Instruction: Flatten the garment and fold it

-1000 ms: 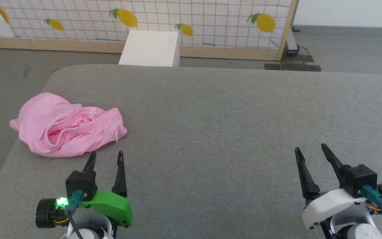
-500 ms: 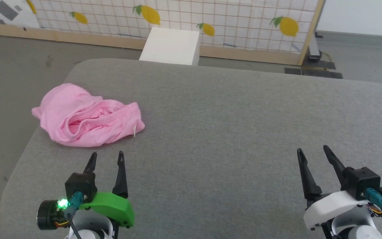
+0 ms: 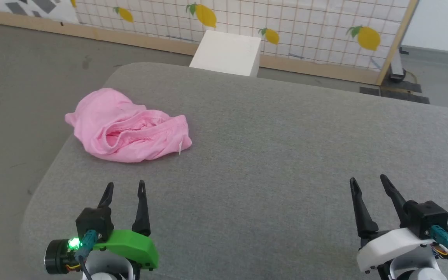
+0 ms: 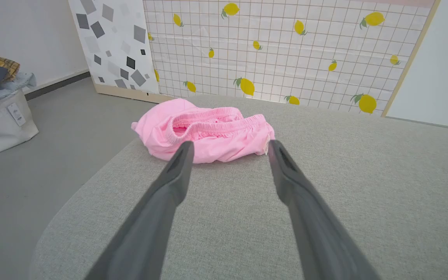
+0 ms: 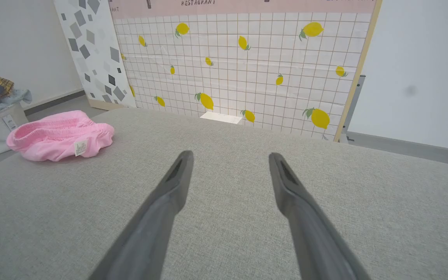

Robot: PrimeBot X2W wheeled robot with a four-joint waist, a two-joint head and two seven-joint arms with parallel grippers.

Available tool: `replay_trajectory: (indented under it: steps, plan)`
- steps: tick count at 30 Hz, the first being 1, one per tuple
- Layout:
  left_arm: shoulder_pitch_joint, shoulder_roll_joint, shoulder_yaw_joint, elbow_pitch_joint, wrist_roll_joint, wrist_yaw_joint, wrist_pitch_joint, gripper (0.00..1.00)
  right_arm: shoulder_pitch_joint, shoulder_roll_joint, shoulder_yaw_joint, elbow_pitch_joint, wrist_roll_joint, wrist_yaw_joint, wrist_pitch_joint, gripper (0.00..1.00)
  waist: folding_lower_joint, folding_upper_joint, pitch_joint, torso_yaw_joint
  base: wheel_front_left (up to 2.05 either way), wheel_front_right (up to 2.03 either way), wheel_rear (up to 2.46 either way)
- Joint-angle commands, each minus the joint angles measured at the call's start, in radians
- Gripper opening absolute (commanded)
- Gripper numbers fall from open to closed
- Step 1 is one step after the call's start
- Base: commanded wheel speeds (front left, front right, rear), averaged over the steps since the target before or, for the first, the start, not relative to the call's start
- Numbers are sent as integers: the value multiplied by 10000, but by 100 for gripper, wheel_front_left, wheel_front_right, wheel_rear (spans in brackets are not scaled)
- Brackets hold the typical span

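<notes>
Head camera: has turned toward the robot's left; the whole view has shifted with it
Garment (image 3: 128, 126): now further right and higher in that view; the camera's shift, not the cloth's
Table (image 3: 266, 155): far edge slants more steeply down to the right; more floor (image 3: 21, 97) shows at its left
Grippers: left gripper (image 3: 125, 184) and right gripper (image 3: 368, 179) sit slightly lower in view

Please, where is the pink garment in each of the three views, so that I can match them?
Head view: the garment lies upper left, at the grey surface's left edge.
Left wrist view: the garment is at centre, slightly left.
Right wrist view: the garment is at the far left.
Shared landmark: the lemon-print panel behind it.
</notes>
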Motion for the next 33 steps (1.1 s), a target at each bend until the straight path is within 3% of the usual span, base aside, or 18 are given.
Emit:
replay_trajectory:
  steps: [1,33]
  plan:
    - [123,-13,-43,37,-127,50,-111,100,130,10,-25,57,109,-6,-126,100,0,0,-8,142,0,0,0]
    - [354,-22,-351,260,-752,392,-775,100,300,16,-154,532,433,-10,-733,100,0,0,22,1635,0,0,0]
